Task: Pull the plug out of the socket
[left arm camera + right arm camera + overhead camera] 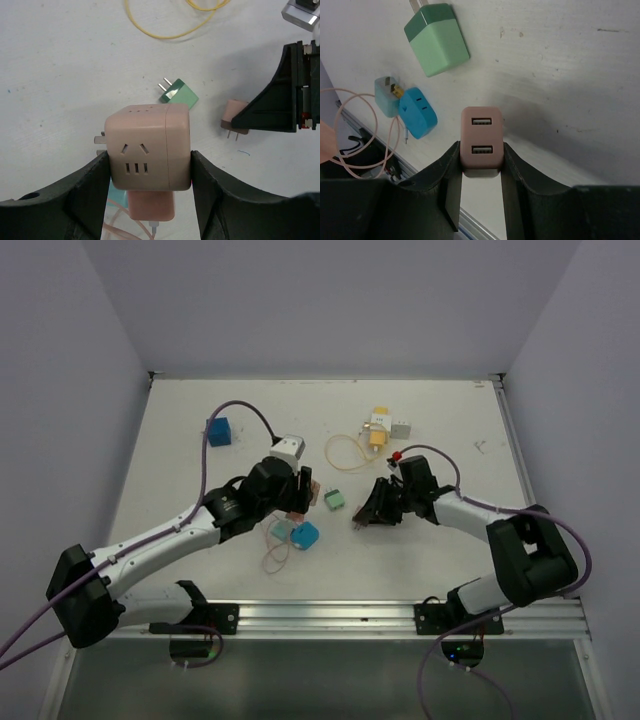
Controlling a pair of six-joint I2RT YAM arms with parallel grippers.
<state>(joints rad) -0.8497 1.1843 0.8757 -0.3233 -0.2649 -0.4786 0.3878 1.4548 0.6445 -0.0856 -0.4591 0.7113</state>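
Observation:
My left gripper [149,161] is shut on a pink cube socket [147,145], its fingers pressing both side faces. A pink charger [151,205] with a thin cable hangs plugged into the socket's underside. My right gripper [481,152] is shut on a small pink plug [481,142] with two USB ports, held just above the table. In the left wrist view that plug [234,115] shows its bare prongs and sits well apart from the socket, to its right. From above, the left gripper [298,498] and right gripper [360,520] face each other mid-table.
A green plug [334,500] lies between the two grippers. A blue plug [304,535] and pink cable loop [276,550] lie near the front. Farther back are a blue cube [219,431], a white cube [288,448], a yellow-and-white adapter [382,427] and a yellow cable [345,450].

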